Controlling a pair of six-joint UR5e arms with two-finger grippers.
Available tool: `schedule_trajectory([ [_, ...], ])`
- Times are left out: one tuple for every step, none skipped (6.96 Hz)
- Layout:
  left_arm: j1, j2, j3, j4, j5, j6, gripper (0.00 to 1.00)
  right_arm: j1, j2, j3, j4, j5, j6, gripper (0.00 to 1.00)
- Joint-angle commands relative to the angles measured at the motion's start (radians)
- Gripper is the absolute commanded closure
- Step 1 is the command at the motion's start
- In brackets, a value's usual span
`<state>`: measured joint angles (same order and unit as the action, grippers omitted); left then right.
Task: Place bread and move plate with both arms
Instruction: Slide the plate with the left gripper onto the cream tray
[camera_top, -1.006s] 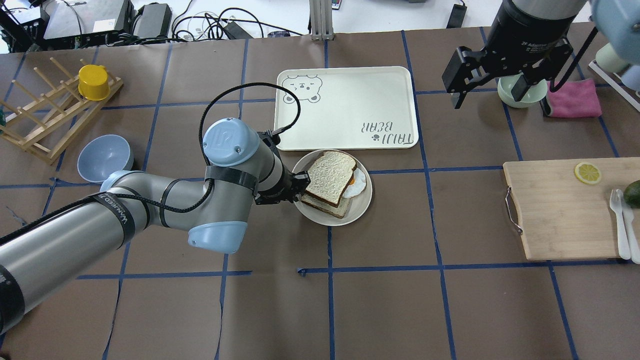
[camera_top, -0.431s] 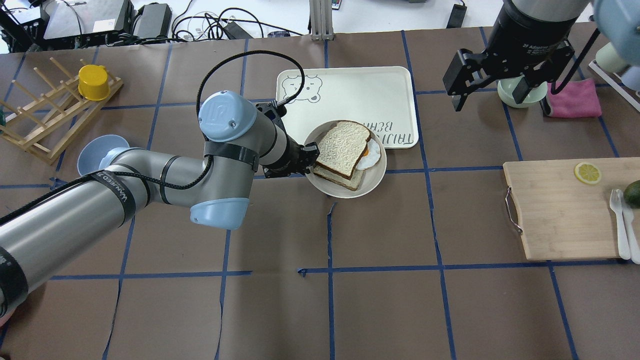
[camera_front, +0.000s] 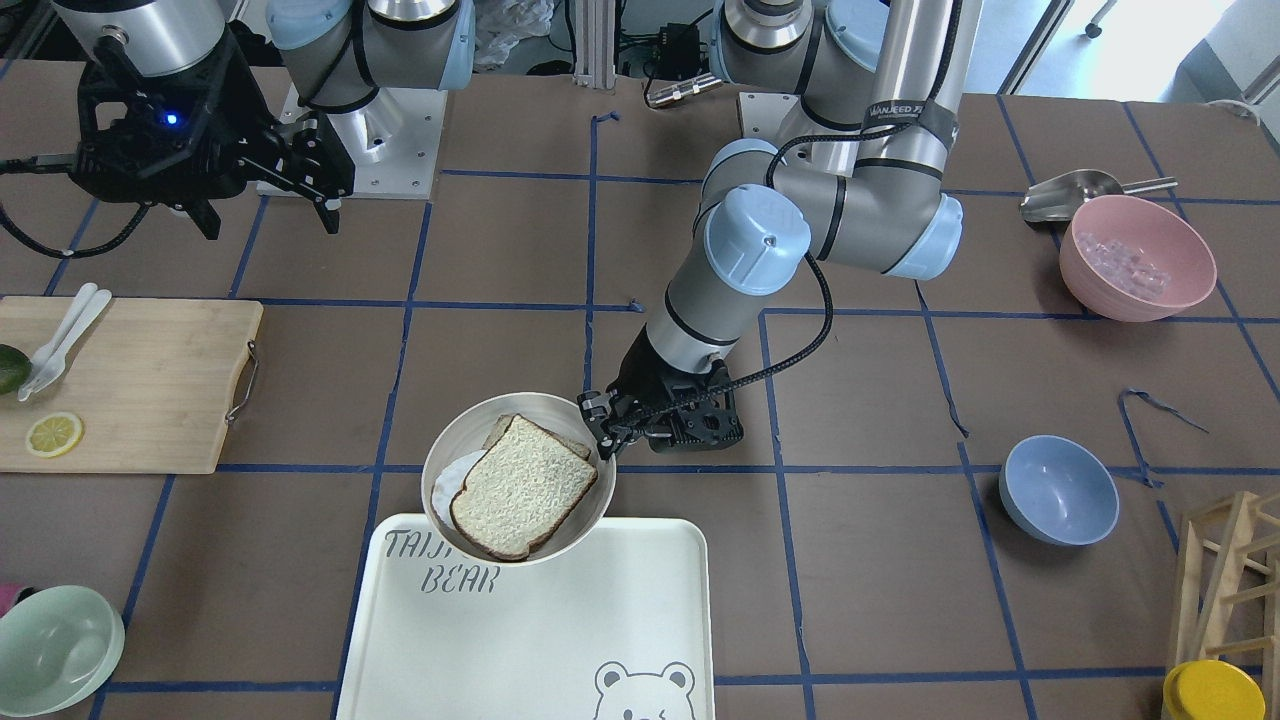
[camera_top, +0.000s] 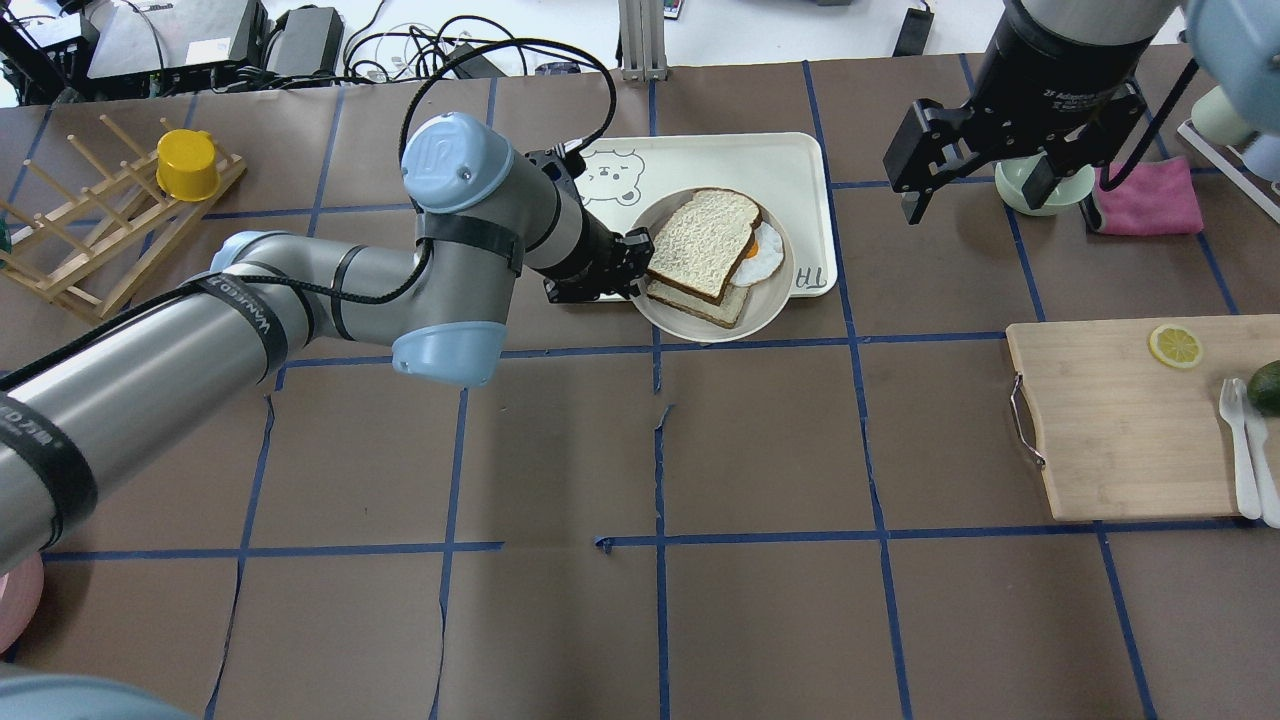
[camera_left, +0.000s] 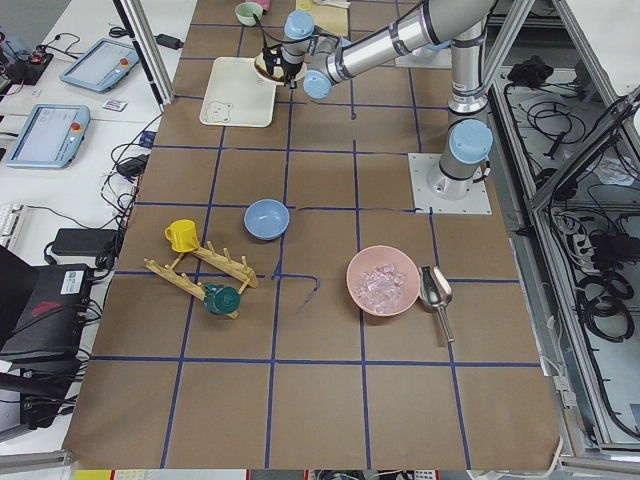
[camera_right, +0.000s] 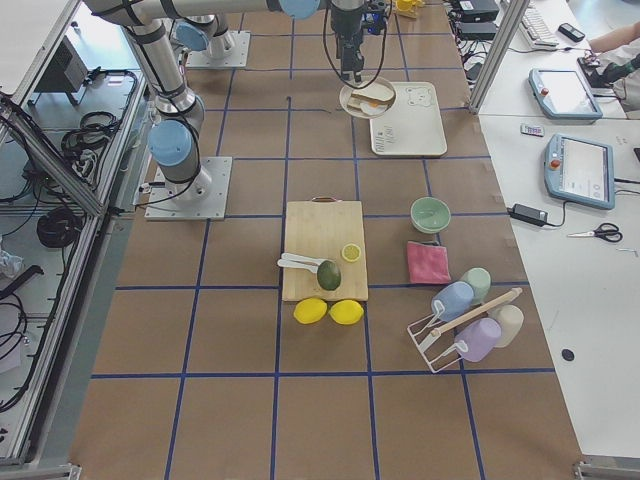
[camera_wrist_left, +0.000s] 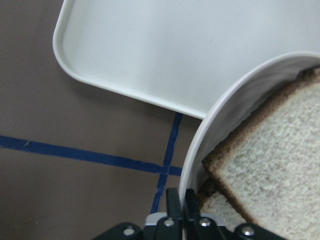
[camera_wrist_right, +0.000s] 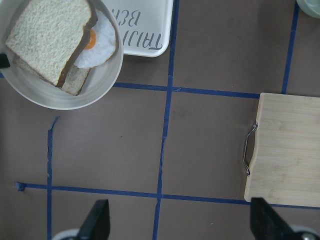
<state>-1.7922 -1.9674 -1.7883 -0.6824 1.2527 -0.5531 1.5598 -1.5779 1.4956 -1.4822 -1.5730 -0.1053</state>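
Left arm (camera_top: 200, 350): silver-grey tubes, light-blue joint caps (camera_top: 455, 160) w/ UR logo, black band (camera_top: 248, 312) w/ white lettering, black braided cable (camera_front: 828, 305) held by black straps (camera_top: 470, 240). Left gripper (camera_wrist_left: 182, 200): black, small silver screws (camera_wrist_left: 201, 222). Right arm (camera_top: 1060, 50): black wrist housing, white print, blue LED (camera_front: 171, 120). Right gripper (camera_top: 975, 195): black, chunky fingers.

Brown table (camera_top: 770, 630) gridded with blue tape (camera_top: 760, 539); white desk (camera_right: 600, 300) alongside.
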Motion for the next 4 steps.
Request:
schedule_trajectory([
  [0.028,-0.121,0.157,-0.029,-0.025,-0.002,1.0,0.0,-0.001,0.0,-0.001,-0.001,-0.001,0.0],
  [0.054,-0.157,0.194,-0.031,-0.057,0.002,1.0,0.0,-0.001,0.002,-0.001,0.001,0.001,0.0],
  [0.057,-0.185,0.213,-0.029,-0.056,0.015,1.0,0.0,-0.004,0.002,0.003,0.001,-0.001,0.0],
  [0.057,-0.212,0.22,-0.029,-0.056,0.016,1.0,0.002,-0.008,0.003,0.003,0.002,-0.001,0.0],
])
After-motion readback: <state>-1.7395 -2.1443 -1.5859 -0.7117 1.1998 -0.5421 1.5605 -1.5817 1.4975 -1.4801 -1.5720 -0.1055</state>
